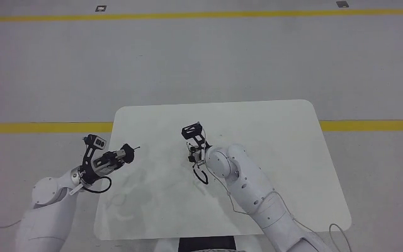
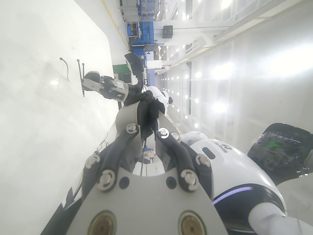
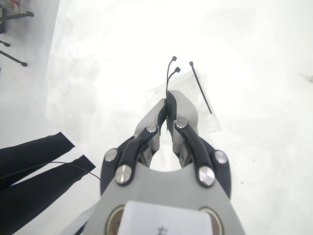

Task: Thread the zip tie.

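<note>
Over the middle of the white table, seen from above, the right gripper hangs low on its bent arm. The left gripper sits out at the table's left edge, well apart from it, with a thin black strip poking out past its tips. From the left wrist, that gripper's dark fingers are pressed together, and a thin dark line shows in the gap behind them. Farther off, the right gripper stands just above the table, pinching a pair of zip ties with their heads side by side. Near them a loose zip tie lies on a clear plastic sheet. From the right wrist, the right gripper is clamped tight on the pair of zip ties, whose two strands rise from the tips and split apart toward their small square heads. The loose zip tie lies flat on the clear plastic sheet, just beside the fingers, and the sheet lies flat on the table under the gripper.
</note>
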Tool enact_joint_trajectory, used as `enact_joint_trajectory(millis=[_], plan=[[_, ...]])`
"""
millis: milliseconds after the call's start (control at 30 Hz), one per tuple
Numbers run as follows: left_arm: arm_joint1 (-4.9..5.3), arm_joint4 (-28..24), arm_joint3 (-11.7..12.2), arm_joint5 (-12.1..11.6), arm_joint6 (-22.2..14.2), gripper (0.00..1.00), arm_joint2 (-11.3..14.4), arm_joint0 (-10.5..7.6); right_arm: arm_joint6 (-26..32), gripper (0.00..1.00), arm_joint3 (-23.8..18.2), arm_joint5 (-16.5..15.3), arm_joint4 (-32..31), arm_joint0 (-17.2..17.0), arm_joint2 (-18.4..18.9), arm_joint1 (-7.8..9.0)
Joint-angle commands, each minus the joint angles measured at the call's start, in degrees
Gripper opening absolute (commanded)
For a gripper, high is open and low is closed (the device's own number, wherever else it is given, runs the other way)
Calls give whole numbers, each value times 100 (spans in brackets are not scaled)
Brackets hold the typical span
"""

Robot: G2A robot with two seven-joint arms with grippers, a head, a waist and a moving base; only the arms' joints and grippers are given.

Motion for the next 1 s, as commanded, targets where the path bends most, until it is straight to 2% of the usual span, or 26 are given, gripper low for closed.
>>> enact_joint_trajectory(millis=[0,300,967], plan=[[0,0,0,0,0,0,0,0,16,0,17,-20,-15,-13,-16,7],[0,0,0,0,0,0,0,0,-148,0,67,-57,-23,-61,-31,18],[0,0,0,0,0,0,0,0,-97,0,222,-88,105,48,-132,23]])
